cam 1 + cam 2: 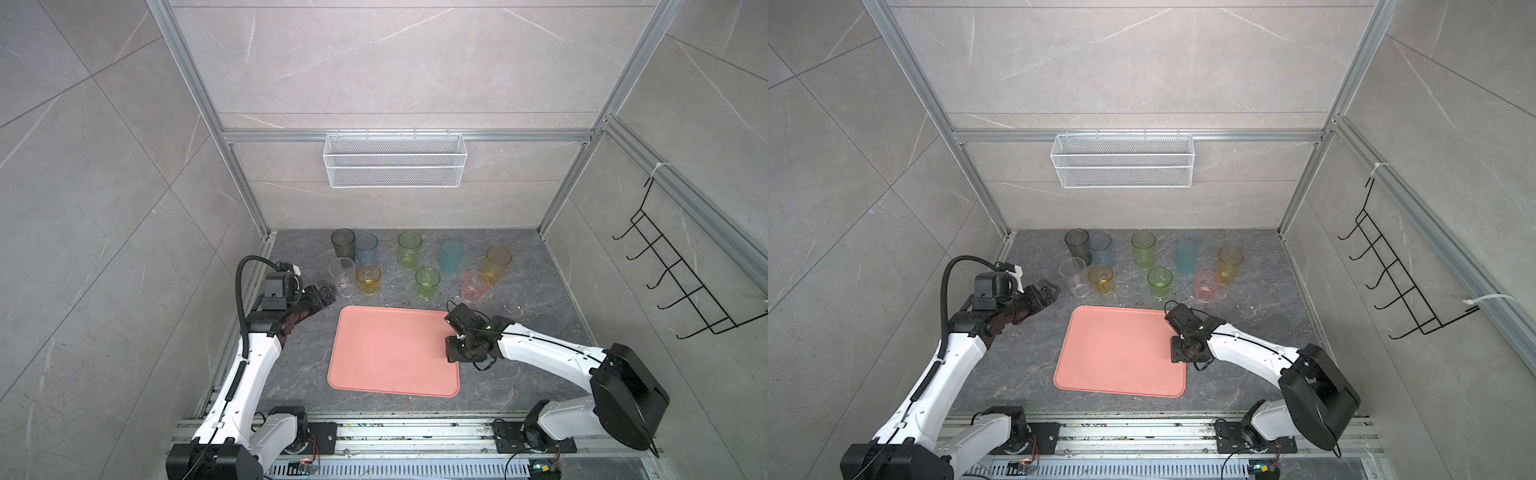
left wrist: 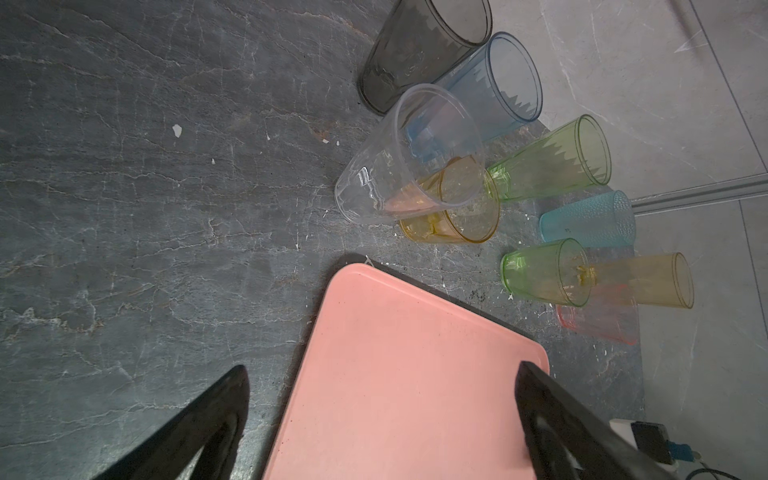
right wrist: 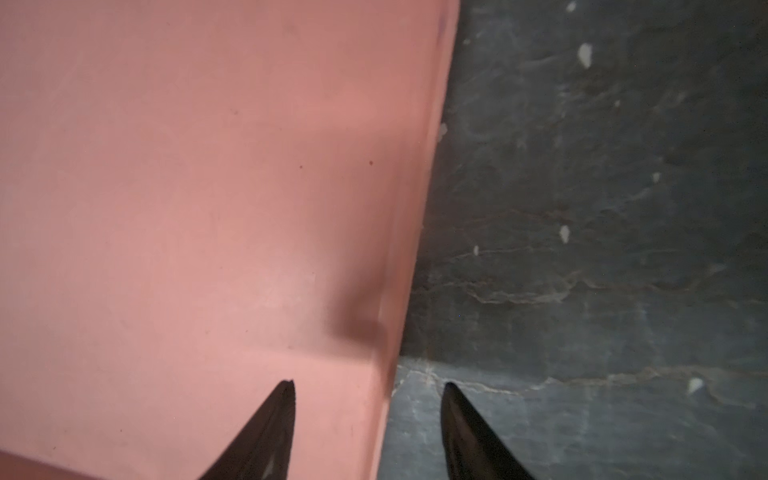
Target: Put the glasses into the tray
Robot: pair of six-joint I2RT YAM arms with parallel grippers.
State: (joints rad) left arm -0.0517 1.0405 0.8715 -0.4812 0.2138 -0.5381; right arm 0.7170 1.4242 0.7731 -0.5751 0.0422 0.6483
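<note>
My left pincer [image 1: 330, 291] is spread wide and empty, held over the table [image 1: 303, 374] just off the tray's [image 1: 390, 353] far left corner. In its wrist view the 2 fingers [image 2: 216, 415] frame that corner, with all 9 glasses beyond them. Straight ahead of its tips stands the clear glass [image 1: 342, 276], the nearest one, and the orange glass [image 1: 368, 280] is just beside that. Farther off from this pincer are the grey glass [image 1: 343, 243] and blue glass [image 1: 366, 248], close together at the back. My right pincer [image 1: 452, 356] points down at the tray's right rim. In its wrist view the tips are apart, 1 over the tray and 1 over the table, with the rim running between them. I see a gap on each side of the rim, so it clamps nothing. Beyond this pincer the pink glass [image 1: 474, 286] is nearest, the amber glass [image 1: 496, 264] just behind it, and the short green glass [image 1: 427, 282] sits off to its left. The tall green glass [image 1: 409, 249] and teal glass [image 1: 452, 257] stand in the back row. All 9 are upright on the table past the tray's far edge.
</note>
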